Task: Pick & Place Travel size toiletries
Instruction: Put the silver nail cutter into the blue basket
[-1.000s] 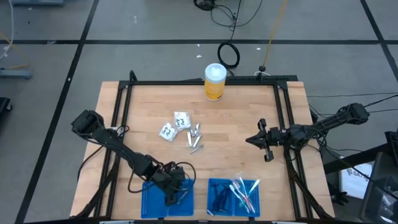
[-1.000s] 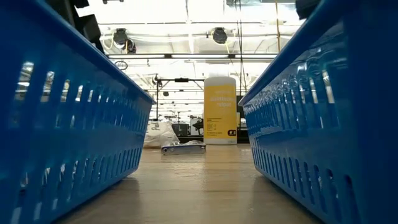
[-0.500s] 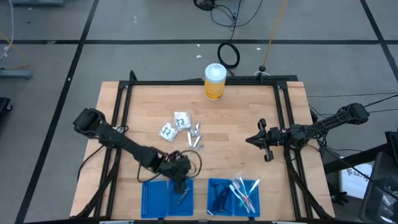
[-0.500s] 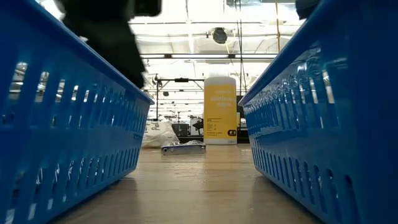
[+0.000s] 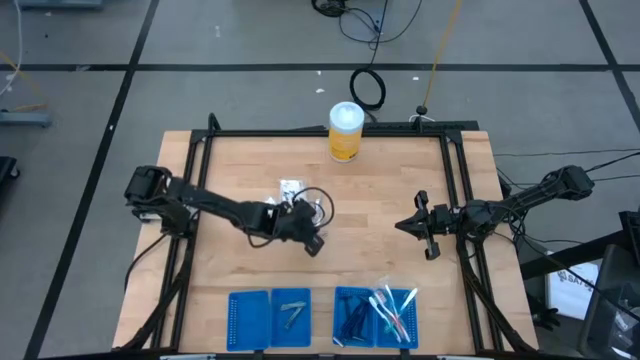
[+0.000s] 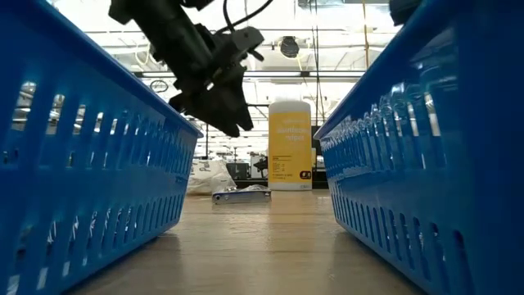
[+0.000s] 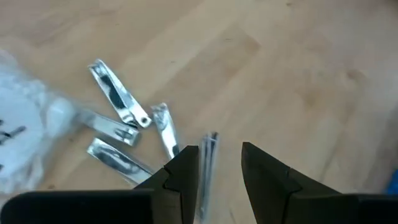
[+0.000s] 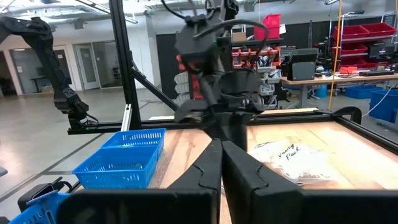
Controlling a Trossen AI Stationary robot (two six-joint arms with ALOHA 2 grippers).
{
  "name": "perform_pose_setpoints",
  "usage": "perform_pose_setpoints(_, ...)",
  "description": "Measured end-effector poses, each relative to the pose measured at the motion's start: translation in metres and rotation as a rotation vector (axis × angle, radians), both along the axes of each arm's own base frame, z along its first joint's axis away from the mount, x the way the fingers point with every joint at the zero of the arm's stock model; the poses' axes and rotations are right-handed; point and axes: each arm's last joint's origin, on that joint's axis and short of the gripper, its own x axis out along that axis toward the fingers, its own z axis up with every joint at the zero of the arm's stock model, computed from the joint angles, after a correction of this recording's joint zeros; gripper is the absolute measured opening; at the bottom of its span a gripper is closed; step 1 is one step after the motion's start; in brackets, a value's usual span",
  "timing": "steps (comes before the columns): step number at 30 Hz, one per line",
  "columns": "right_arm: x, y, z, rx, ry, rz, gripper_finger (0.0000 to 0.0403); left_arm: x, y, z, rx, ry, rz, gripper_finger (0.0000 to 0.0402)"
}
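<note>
Left tool (image 5: 312, 243), near the worktop's (image 5: 380, 190) middle, hangs over the silver nail clippers; its fingers (image 7: 264, 174) are parted and hold nothing, one clipper lying just at the gap. White packets (image 5: 290, 188) lie just beside the clippers, toward the left edge. Two silver nail clippers rest in the left blue tray (image 5: 240, 320) at the near edge; dark sticks and clear-wrapped brushes (image 5: 392, 305) fill the right blue tray (image 5: 345, 298). Yellow canister (image 5: 346, 132) stands at the far edge. Right tool (image 5: 428, 229), clenched and empty, waits near the right edge.
</note>
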Motion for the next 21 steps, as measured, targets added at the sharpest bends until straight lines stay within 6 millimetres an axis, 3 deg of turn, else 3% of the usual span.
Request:
perform_pose_setpoints(5, 0.0, 0.0, 0.0, 0.0, 0.0, 0.0, 0.0004, 0.0, 0.017, -0.002, -0.031, 0.016, 0.074, 0.012)
perform_pose_setpoints(10, 0.0, 0.0, 0.0, 0.0, -0.001, 0.0, 0.0004, -0.004, 0.023, -0.008, -0.023, 0.09, 0.1, 0.0125)
perform_pose_setpoints(21, 0.001, 0.0, -0.001, -0.002, 0.007, 0.0, 0.0004, 0.004, 0.029, -0.052, -0.102, 0.209, 0.205, 0.0232)
